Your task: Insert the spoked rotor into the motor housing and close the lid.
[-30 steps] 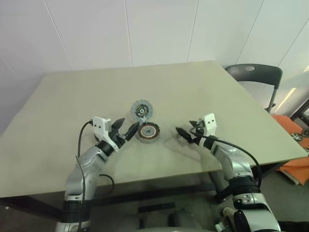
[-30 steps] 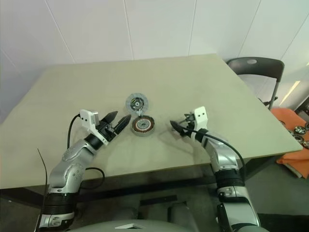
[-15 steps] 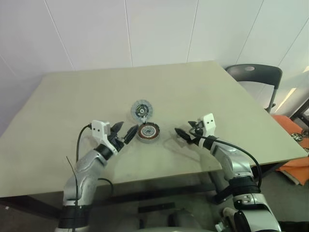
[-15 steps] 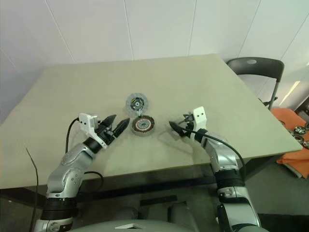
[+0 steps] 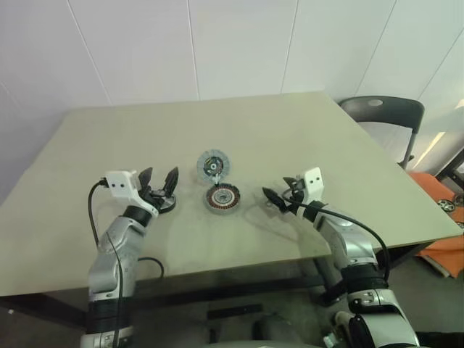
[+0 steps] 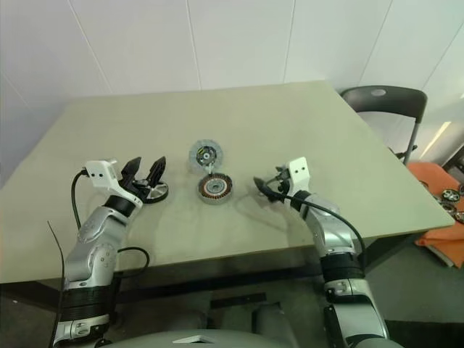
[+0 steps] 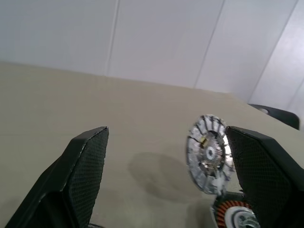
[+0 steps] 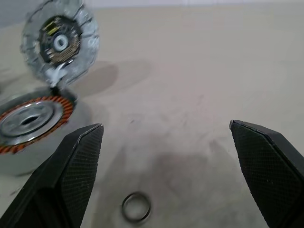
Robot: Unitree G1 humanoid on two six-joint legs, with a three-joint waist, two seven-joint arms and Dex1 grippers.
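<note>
While both my grippers, left (image 5: 158, 184) and right (image 5: 276, 200), stand wide apart and hold nothing, the spoked disc (image 5: 213, 164) lies flat, apart from the coil housing (image 5: 222, 197) mid-table. I judge it thin, stiff and slippery; I would pinch its rim.

We count 1 motor housing (image 5: 222, 197) with copper coils, 1 round hinged lid (image 5: 213, 164) beside it, 1 spoked rotor (image 6: 154, 192), 1 small metal ring (image 8: 136, 207), 1 table (image 5: 304, 138), 1 chair (image 5: 383, 112) and 2 grippers (image 5: 159, 180) (image 5: 277, 199).
</note>
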